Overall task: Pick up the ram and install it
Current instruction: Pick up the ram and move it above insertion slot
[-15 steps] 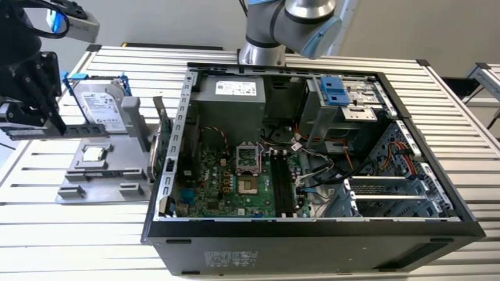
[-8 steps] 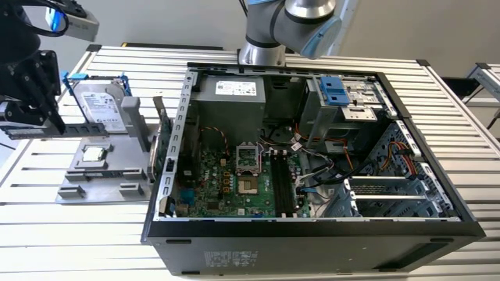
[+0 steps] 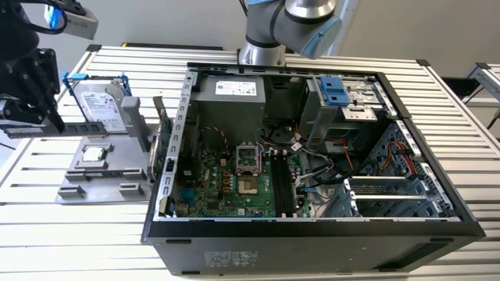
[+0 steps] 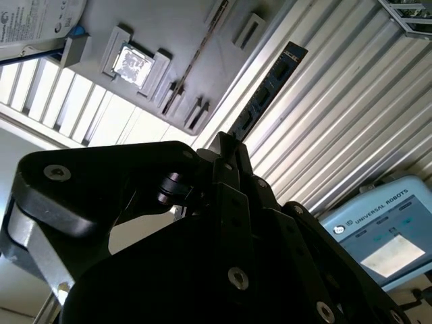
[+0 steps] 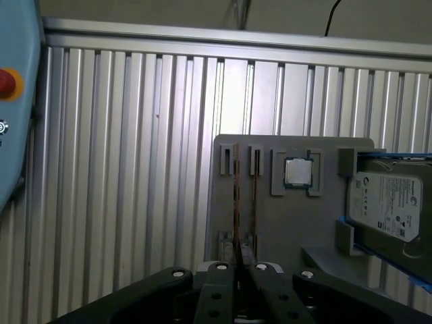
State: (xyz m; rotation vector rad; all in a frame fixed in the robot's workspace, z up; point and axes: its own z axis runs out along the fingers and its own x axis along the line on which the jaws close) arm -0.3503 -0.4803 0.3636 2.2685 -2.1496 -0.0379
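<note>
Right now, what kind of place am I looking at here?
Probably a robotics lab bench for computer assembly: an open computer case on a slatted aluminium table, a grey parts fixture beside it, and the gripper holding the ram.

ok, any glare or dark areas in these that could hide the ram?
Second wrist view: the gripper is nearly black against blown-out table slats, and the ram reads dark. First wrist view: a glare band on the slats next to the grey tray. Exterior view: even light, case interior shaded.
</note>
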